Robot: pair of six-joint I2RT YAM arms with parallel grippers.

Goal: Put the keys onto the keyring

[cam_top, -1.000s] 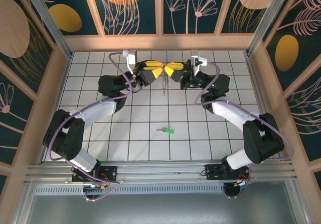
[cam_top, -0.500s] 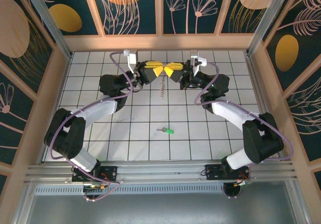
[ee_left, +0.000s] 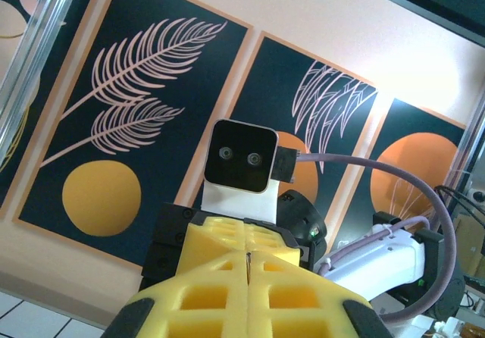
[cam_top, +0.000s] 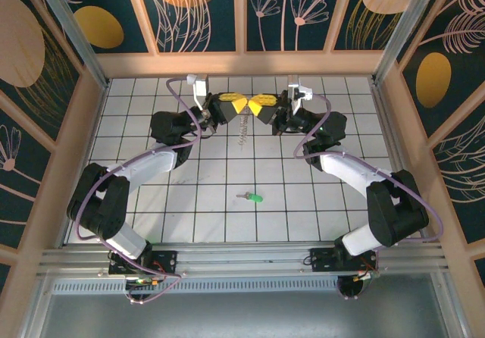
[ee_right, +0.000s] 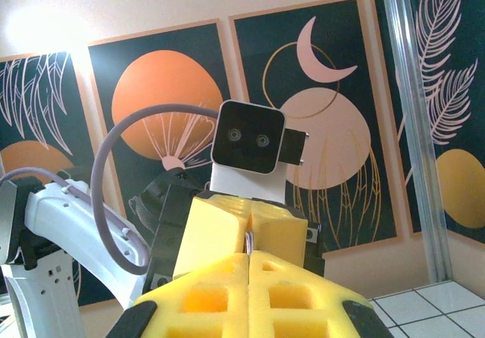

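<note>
At the far middle of the tiled table [cam_top: 151, 217], the left gripper [cam_top: 233, 104] has its yellow pads [ee_left: 220, 270] pressed together on the thin wire of the keyring [cam_top: 242, 131], whose grey metal pieces hang down below. The green-headed key [cam_top: 255, 198] lies flat on a nearer tile, well apart from the keyring. The right gripper [cam_top: 259, 104] meets the left one tip to tip and is clamped on the same keyring.

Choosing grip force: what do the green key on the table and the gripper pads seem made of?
The key: bright green head, likely plastic; small grey blade, probably metal. The pads: matte yellow with square hollows, apparently moulded plastic or rubber.
</note>
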